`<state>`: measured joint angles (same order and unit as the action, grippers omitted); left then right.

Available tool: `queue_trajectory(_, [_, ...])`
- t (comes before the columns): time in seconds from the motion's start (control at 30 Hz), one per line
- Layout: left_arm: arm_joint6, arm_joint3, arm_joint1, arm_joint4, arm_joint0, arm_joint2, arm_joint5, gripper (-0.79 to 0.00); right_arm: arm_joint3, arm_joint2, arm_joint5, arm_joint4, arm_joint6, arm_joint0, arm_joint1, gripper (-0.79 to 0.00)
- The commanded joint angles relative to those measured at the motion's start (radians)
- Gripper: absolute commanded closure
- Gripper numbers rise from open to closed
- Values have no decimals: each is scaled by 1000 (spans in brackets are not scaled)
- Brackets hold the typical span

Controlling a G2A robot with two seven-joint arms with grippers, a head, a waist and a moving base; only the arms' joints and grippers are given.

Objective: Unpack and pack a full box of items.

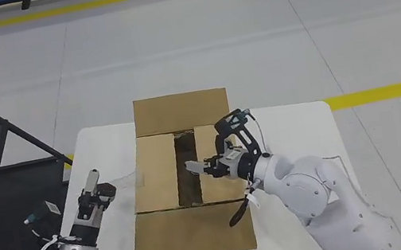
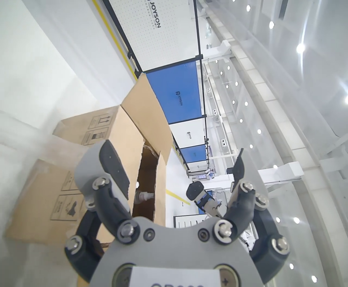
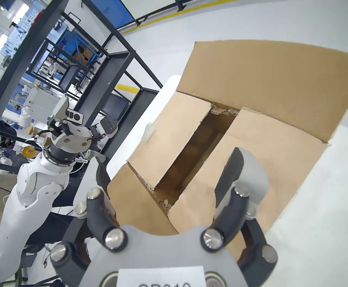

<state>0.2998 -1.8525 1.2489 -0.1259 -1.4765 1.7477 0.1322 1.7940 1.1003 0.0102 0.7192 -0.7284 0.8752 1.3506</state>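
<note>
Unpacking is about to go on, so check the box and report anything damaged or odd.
The box shows ragged, torn cardboard at both ends of the gap between its two inner flaps. Those flaps lie flat, leaving only a narrow opening, while the outer flaps are open.

Bright, even light; ceiling lamps point(image 2: 300, 48) glare; wrist views bulge at edges.
</note>
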Motion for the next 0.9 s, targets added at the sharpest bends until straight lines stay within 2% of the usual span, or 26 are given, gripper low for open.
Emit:
queue_trajectory(0.0, [31, 8, -4, -23, -19, 37, -1, -785, 21, 8, 43, 32, 4, 13, -2, -785])
queue_trajectory(0.2, [148, 14, -18, -45, -80, 134, -1, -785, 21, 8, 43, 32, 4, 13, -2, -785])
queue_trajectory(0.43, [148, 14, -18, -45, -80, 134, -1, -785, 21, 8, 43, 32, 4, 13, -2, -785])
queue_trajectory(0.6, [158, 0, -18, -62, -76, 129, -7, -785, 19, 12, 32, 22, 59, 32, -1, -785])
queue_trajectory(0.7, [156, -1, -21, -18, -81, 122, -17, -785, 4, 12, 42, 25, 75, 28, 0, -785])
queue_trajectory(0.87, [250, 33, -32, 37, -95, 132, -52, -785, -39, 23, 69, 19, 115, 23, 3, -785])
